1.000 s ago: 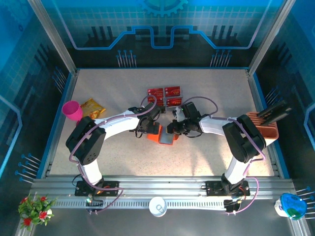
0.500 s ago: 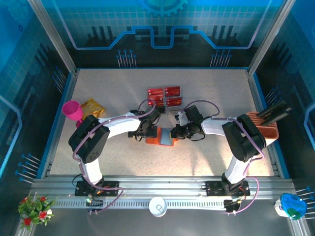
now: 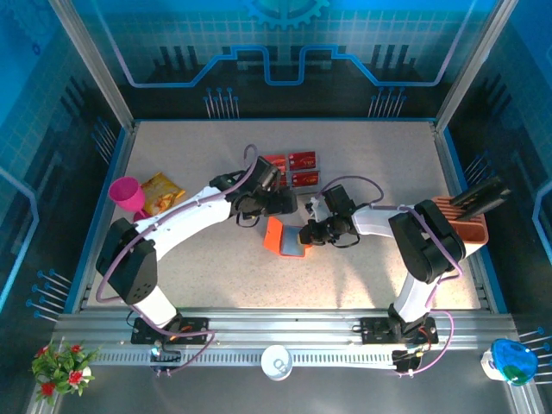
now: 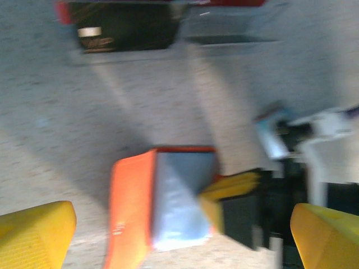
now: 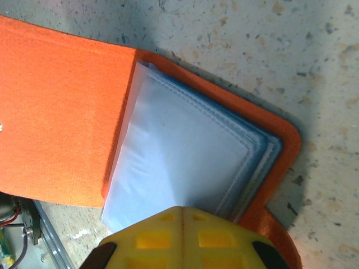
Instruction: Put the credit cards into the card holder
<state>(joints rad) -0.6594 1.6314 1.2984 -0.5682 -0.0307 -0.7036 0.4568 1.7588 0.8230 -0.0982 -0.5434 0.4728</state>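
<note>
The credit cards (image 3: 291, 169) are laid flat in a cluster just beyond the card holder (image 3: 285, 238), which lies open with its grey pockets up. The cards are judged light, stiff and slick, best pinched by a free edge. The left gripper (image 4: 179, 235) is spread wide and empty near the holder, and the right gripper (image 5: 182, 236) is closed, tips pressed on the pocket edge. A pink cup (image 3: 127, 194), snack bag (image 3: 162, 191) and orange rack (image 3: 461, 226) are set well apart; only the right gripper is judged to crowd the pocket mouth.
</note>
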